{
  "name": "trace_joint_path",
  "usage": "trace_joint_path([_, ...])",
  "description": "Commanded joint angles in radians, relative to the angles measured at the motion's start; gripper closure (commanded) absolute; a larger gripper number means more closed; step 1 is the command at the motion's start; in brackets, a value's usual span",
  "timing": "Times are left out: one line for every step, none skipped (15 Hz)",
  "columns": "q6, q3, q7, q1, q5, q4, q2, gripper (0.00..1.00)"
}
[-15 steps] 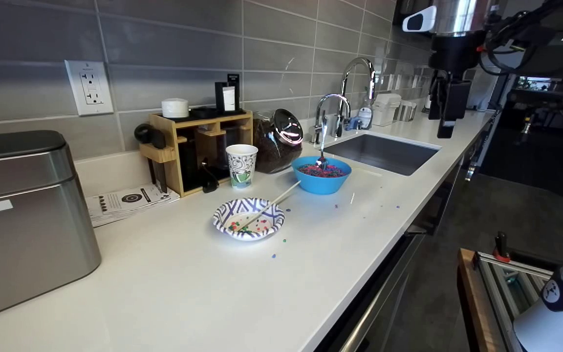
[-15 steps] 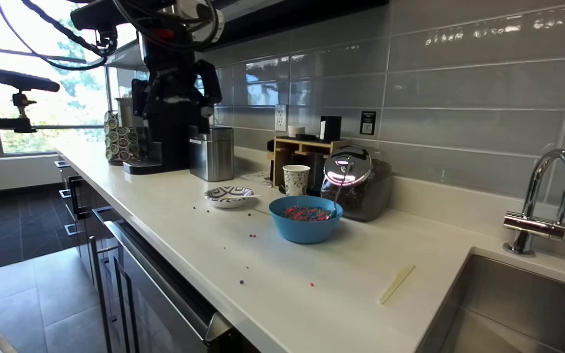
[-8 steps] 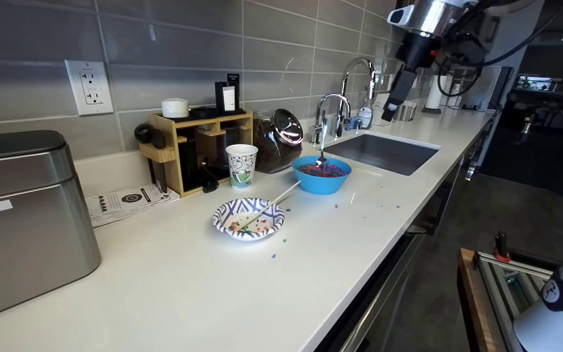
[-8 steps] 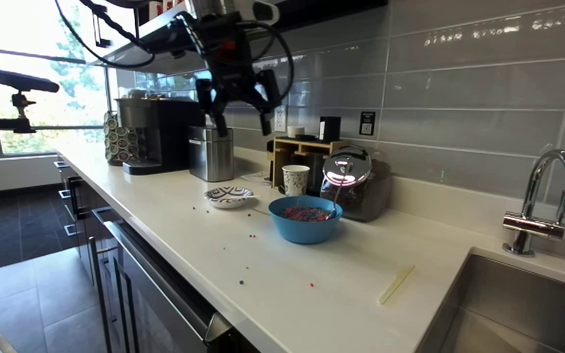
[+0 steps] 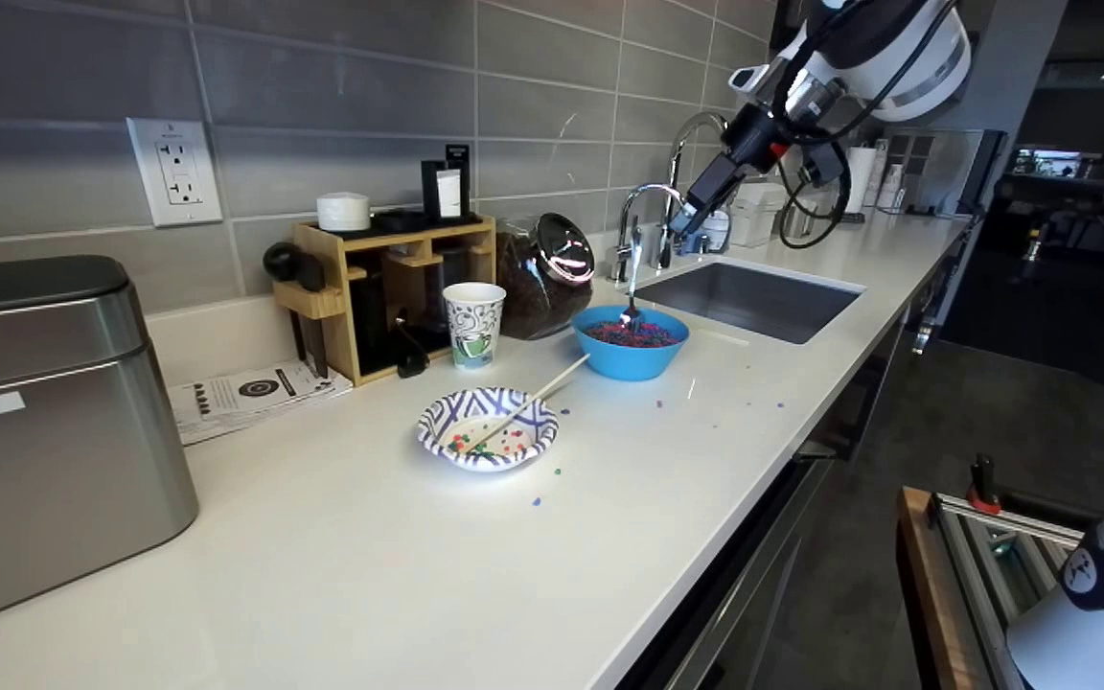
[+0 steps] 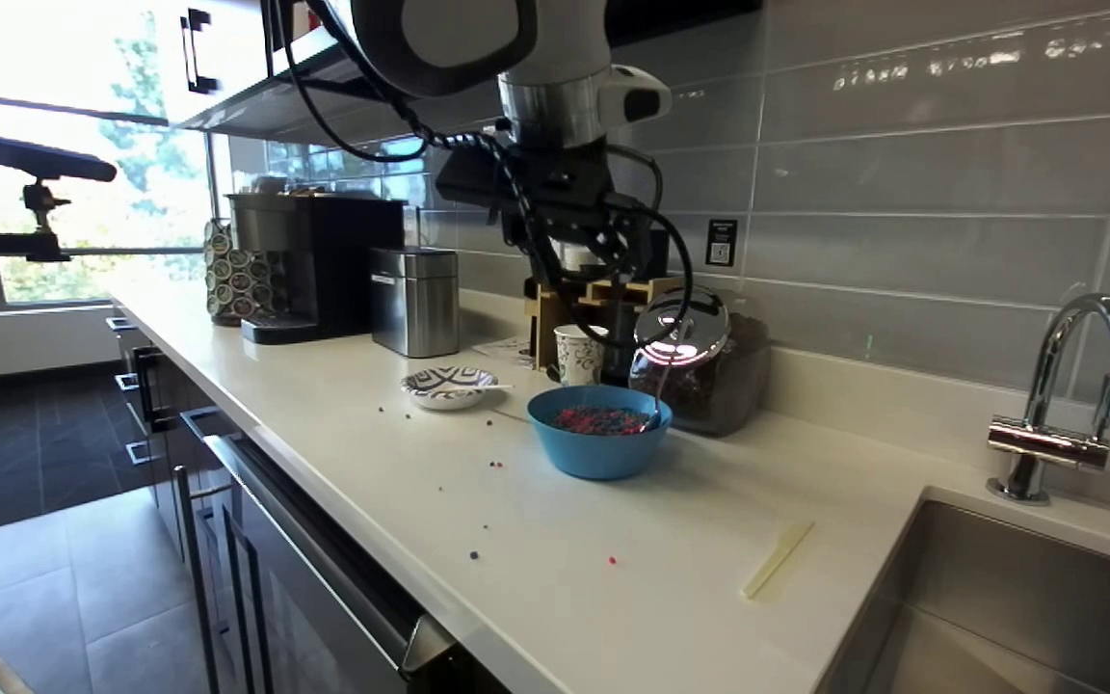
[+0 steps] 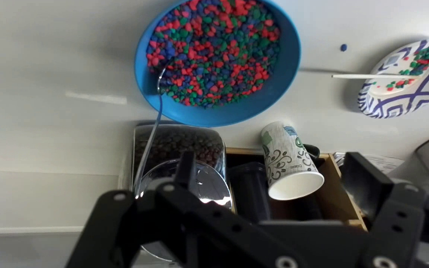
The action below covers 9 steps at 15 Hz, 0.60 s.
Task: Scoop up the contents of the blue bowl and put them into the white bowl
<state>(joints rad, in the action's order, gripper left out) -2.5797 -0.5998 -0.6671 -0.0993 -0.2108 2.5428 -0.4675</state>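
The blue bowl (image 5: 629, 362) stands on the counter, also in an exterior view (image 6: 598, 453) and the wrist view (image 7: 214, 117). Its contents (image 7: 218, 52) are loose red, green and blue bits. A metal utensil (image 7: 149, 145) leans in it, its handle rising over the rim. The white bowl (image 5: 437, 436) with blue pattern stands apart from it, holding a few bits and a pale stick (image 7: 367, 76). My gripper (image 7: 276, 175) is open and empty, its fingers (image 7: 367, 182) wide apart. In an exterior view it hangs tilted (image 5: 684, 225) above and behind the blue bowl; another exterior view hides its fingertips.
A paper cup (image 5: 473, 326), a lidded jar (image 5: 523, 297) and a wooden organizer (image 5: 351, 316) stand by the wall near the bowls. A faucet (image 6: 1032, 434) and sink (image 6: 1027, 578) lie beyond. A pale plastic knife (image 6: 779, 559) and scattered bits lie on the counter.
My gripper has moved in toward the blue bowl, lower and more tilted, leftward in an exterior view. Bowls, utensil and stick have not moved.
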Motion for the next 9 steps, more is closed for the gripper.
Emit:
trace_joint_path([-0.026, -0.088, -0.108, -0.083, -0.189, -0.067, 0.145, 0.0])
trace_joint_path([-0.031, -0.102, -0.132, -0.09, -0.233, -0.083, 0.18, 0.0])
trace_joint_path([-0.012, -0.095, -0.118, -0.066, -0.241, -0.109, 0.241, 0.0])
trace_joint_path([-0.006, -0.035, -0.111, -0.017, -0.207, -0.051, 0.136, 0.0])
trace_joint_path([-0.006, -0.037, -0.117, -0.011, -0.225, -0.066, 0.174, 0.0])
trace_joint_path([-0.014, -0.087, -0.101, -0.059, -0.206, -0.077, 0.192, 0.0])
trace_joint_path([-0.014, -0.087, -0.101, -0.059, -0.211, -0.087, 0.213, 0.0])
trace_joint_path([-0.014, -0.087, -0.101, -0.059, -0.212, -0.094, 0.224, 0.0])
trace_joint_path([-0.014, -0.087, -0.101, -0.059, -0.213, -0.098, 0.229, 0.0])
